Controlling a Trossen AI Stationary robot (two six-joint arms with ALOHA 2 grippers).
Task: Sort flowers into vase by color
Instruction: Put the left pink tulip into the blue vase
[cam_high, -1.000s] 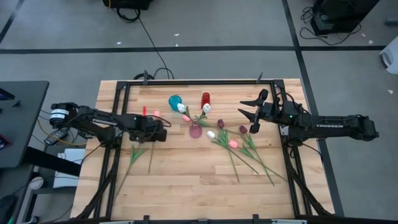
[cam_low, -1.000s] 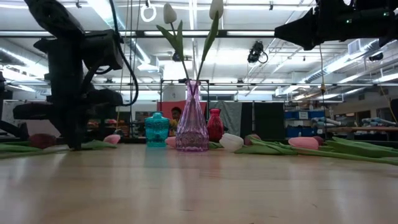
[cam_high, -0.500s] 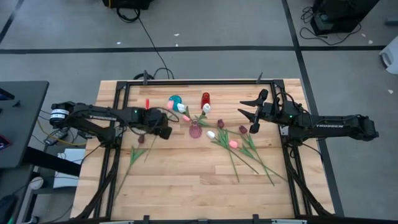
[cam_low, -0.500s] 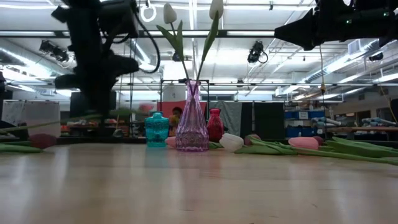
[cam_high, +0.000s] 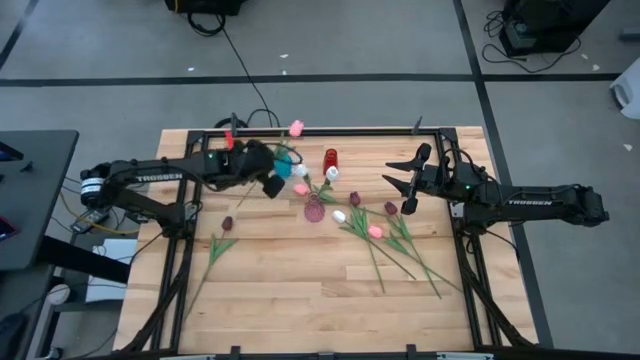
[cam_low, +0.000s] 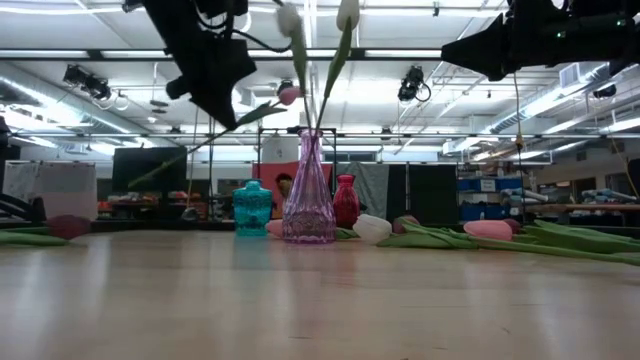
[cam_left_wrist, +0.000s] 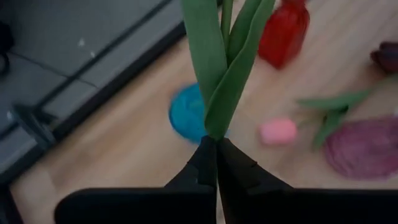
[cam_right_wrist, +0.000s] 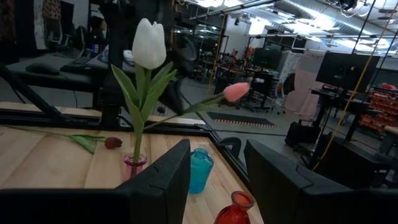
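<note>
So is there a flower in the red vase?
No, the red vase shows an empty neck, while the white tulips stand in the pink vase.

Pale planked wood with a faint sheen for the table (cam_high: 300, 285); glossy translucent glass for the teal vase (cam_low: 252, 209), red vase (cam_low: 345, 201) and ribbed pink vase (cam_low: 308, 200); matt black plastic on the left gripper (cam_left_wrist: 214, 163); smooth leaves on the pink tulip (cam_right_wrist: 236, 91)

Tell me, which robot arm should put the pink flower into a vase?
Probably the left: its left gripper already pinches the pink tulip above the vases. The right gripper hangs open and empty.
</note>
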